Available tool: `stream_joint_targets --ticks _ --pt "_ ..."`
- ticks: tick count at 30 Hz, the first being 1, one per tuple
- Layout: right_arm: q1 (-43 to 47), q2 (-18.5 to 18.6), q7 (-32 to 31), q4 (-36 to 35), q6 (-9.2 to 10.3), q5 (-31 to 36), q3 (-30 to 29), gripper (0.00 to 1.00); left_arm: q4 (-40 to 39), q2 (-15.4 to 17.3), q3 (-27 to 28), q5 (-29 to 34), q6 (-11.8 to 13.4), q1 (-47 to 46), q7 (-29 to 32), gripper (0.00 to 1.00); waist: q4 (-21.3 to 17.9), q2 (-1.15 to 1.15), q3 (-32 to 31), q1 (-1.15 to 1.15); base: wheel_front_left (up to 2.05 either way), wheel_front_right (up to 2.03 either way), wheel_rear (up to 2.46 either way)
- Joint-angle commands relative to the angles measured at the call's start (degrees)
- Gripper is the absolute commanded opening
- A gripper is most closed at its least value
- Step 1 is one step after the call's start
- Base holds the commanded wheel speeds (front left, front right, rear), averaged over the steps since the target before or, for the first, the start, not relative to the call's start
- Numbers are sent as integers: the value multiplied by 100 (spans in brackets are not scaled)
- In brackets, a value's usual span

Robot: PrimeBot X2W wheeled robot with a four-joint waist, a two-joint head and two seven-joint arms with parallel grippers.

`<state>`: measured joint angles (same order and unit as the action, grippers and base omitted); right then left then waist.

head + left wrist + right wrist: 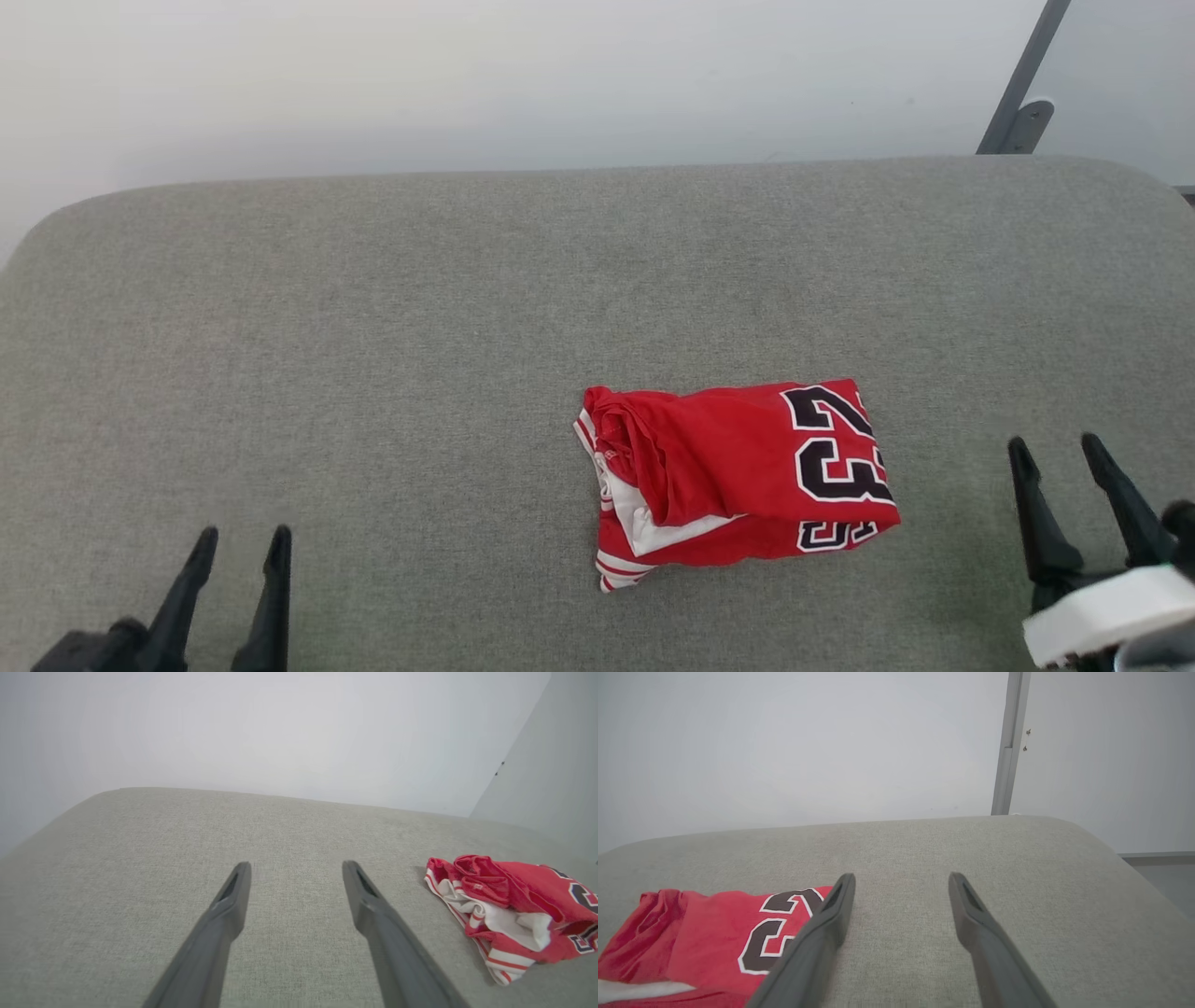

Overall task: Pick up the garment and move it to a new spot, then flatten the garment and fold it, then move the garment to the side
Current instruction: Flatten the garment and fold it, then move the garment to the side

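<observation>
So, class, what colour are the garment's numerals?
Dark with white outlines on the red garment; clearest in head view.

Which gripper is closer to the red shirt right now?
Right. The right gripper hangs open just beyond the numbered end of the garment; the left gripper, also open, is much farther off, past its bunched end.

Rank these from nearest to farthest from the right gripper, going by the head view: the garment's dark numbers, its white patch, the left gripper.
1. The dark numbers, on the right end of the garment, closest to the right gripper.
2. The white patch, toward its lower left.
3. The left gripper, far off at the cushion's lower left.
</observation>
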<state>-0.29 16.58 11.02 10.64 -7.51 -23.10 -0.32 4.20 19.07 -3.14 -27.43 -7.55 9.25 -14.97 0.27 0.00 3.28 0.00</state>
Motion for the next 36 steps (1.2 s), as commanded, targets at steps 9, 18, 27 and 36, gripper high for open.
stream_joint_targets --ticks 9,18,27,36 --pt "508 -262 -423 -791 5 131 -312 100 -385 -151 184 180 15 302 -28 100 45 0 120 0 0 0 0" --pt "-123 5 -1826 -990 5 325 153 100 -402 58 -201 16 15 -249 -28 100 159 0 677 0 0 0 0" --pt "-979 262 -4203 -1116 5 147 441 100 -195 159 -619 -154 15 -1065 -29 100 406 0 1213 0 0 0 0" --pt "-1274 13 -6082 -1063 4 66 479 100 -70 214 -907 -323 15 -1585 -29 100 682 0 1688 0 0 0 0"
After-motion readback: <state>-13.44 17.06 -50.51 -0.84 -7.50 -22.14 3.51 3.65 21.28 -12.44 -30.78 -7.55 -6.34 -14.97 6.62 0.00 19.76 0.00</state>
